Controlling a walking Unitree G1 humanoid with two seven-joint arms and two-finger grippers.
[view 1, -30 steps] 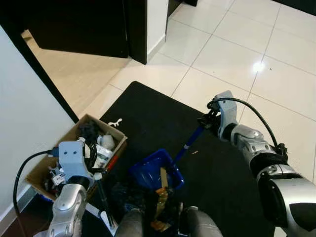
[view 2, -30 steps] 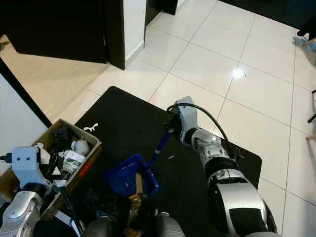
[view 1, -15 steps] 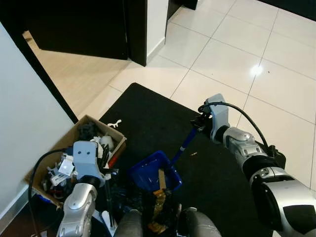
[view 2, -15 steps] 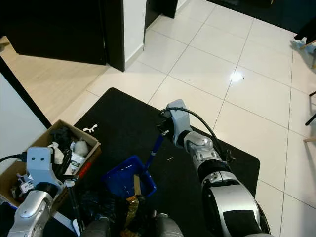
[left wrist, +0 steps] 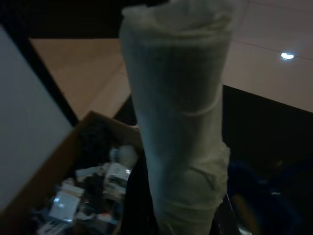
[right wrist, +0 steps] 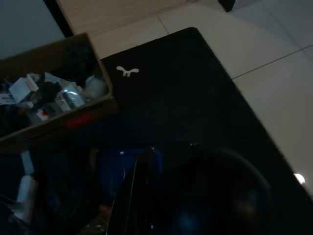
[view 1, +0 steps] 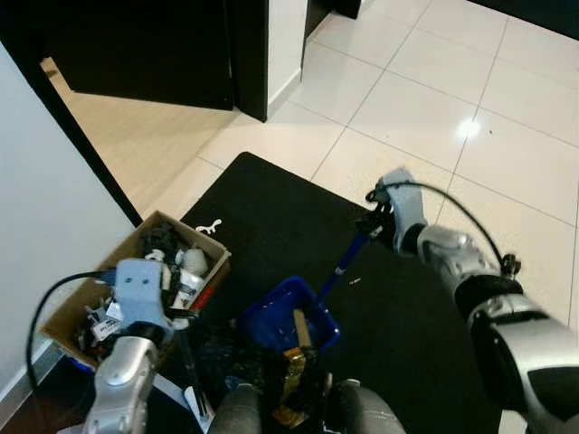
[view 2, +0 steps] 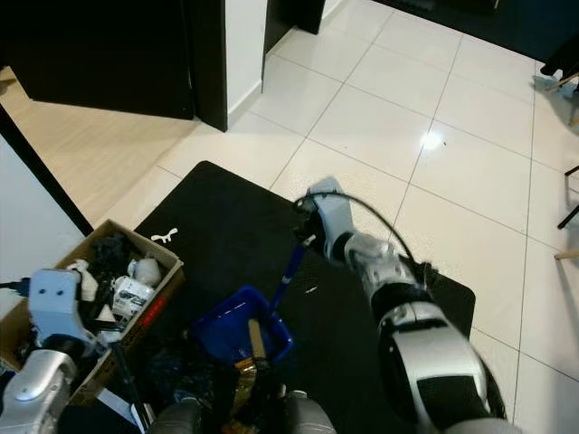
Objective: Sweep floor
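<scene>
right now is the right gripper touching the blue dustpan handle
Touching. In the left eye view the right gripper sits closed on the top end of the blue dustpan handle, with no gap between them.

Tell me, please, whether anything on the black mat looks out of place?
Yes: a small white scrap lies on the black mat near the cardboard box, and a tiny pale speck sits beside the blue dustpan handle.

Right gripper [view 1: 373, 220] motion-blurred; cardboard box [view 1: 76, 307] contents indistinct.

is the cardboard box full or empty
Full. The cardboard box beside the black mat is crowded to its rim with white and dark odds and ends.
</scene>
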